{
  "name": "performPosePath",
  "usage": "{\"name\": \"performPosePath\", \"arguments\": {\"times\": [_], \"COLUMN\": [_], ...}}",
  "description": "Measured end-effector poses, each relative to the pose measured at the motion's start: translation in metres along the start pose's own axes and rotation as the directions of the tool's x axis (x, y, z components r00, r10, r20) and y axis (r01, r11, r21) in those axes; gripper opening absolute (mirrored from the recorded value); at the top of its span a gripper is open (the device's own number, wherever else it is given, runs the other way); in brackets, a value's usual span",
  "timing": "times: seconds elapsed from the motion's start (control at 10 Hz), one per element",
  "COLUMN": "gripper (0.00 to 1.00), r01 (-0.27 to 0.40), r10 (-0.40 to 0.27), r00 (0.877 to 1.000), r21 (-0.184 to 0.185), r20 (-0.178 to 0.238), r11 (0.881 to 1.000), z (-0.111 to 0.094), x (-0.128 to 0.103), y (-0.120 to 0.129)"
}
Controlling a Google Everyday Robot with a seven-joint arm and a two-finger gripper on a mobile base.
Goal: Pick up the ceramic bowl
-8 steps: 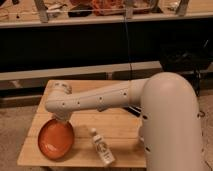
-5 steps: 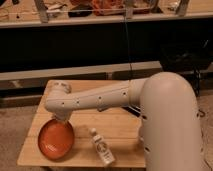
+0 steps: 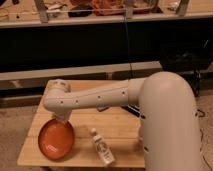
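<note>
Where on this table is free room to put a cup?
Free: between the bottle and the arm, and at the far edge of the table. Crowded front left: the end effector above the ceramic bowl, at its rim.

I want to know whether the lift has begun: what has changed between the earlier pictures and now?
Nothing has visibly changed. The gripper stays at the upper rim of the orange ceramic bowl, which still appears tilted toward the camera over the left end of the light wooden table. The small white bottle lies where it was, to the right of the bowl.
</note>
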Motion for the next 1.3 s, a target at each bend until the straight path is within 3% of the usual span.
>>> {"name": "performPosePath", "arguments": {"times": [1.3], "gripper": [0.0], "r01": [0.107], "r10": [-0.107], "r00": [0.994], "r21": [0.015], "r20": [0.003], "r11": [0.994], "z": [-0.0033], "x": [0.0025], "y": [-0.0024]}}
